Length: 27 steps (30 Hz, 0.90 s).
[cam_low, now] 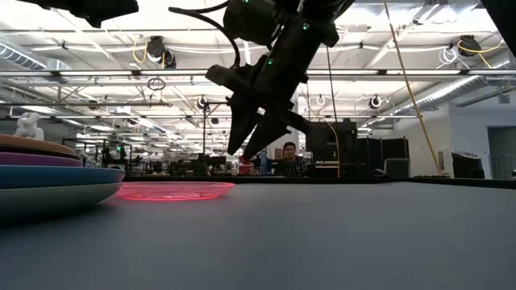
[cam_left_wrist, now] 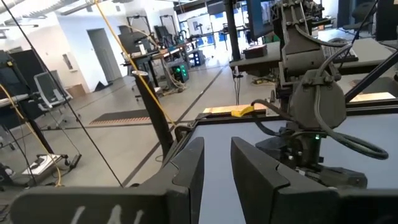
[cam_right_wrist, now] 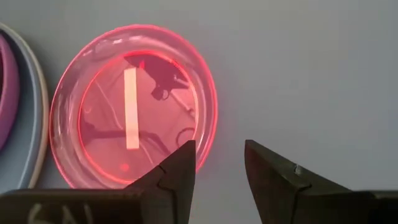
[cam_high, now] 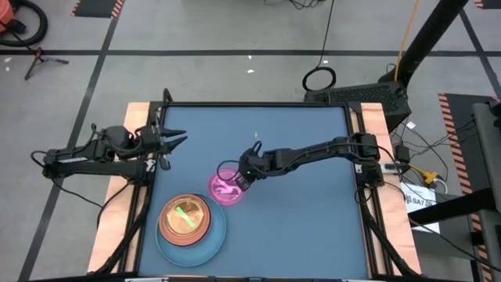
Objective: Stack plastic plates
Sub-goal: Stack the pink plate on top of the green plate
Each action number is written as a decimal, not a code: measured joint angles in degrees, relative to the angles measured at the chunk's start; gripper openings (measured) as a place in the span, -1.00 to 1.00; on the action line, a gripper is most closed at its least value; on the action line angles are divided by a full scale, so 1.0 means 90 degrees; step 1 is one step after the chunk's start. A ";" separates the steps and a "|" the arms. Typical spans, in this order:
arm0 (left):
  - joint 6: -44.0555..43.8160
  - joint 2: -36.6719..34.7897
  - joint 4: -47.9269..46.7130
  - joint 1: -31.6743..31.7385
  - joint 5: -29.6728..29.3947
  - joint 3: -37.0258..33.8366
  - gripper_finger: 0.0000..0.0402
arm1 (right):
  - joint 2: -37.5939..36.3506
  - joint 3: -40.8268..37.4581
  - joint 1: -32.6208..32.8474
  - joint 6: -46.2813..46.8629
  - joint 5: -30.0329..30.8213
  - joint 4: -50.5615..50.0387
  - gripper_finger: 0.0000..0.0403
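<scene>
A small translucent pink plate (cam_high: 226,189) lies flat on the blue table, also seen in the right wrist view (cam_right_wrist: 134,106) and the low view (cam_low: 173,191). My right gripper (cam_high: 239,178) (cam_low: 246,151) (cam_right_wrist: 219,155) hovers open above the plate's rim on its right-hand side, fingers pointing down and clear of it. Near the table's near-left corner stands a stack of plates (cam_high: 190,222) (cam_low: 48,173): a large light-blue one at the bottom, purple and orange-beige ones on it, and a small green strip (cam_high: 186,214) on top. My left gripper (cam_high: 175,141) (cam_left_wrist: 216,158) waits open at the table's left edge.
The table's right half and far part (cam_high: 313,204) are bare blue surface. Wooden side rails (cam_high: 117,219) run along the left and right edges. In the low view a person (cam_low: 290,158) sits in the room beyond the far edge.
</scene>
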 joint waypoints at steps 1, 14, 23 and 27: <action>0.0002 0.0000 0.0000 -0.0002 -0.0002 0.0000 -0.56 | 0.0000 0.0000 0.0020 0.0005 0.0073 0.0010 -0.35; -0.0009 -0.0002 -0.0033 0.0000 -0.0002 0.0000 -0.56 | 0.0573 -0.0002 0.0028 0.0220 0.0180 0.0216 -0.35; -0.0004 0.0000 -0.0034 0.0000 0.0000 0.0000 -0.56 | 0.0677 -0.0002 0.0001 0.0155 0.0146 0.0671 -0.35; -0.0004 0.0000 -0.0034 0.0000 -0.0002 0.0000 -0.56 | 0.0692 -0.0005 -0.0040 0.0005 0.0022 0.0631 -0.35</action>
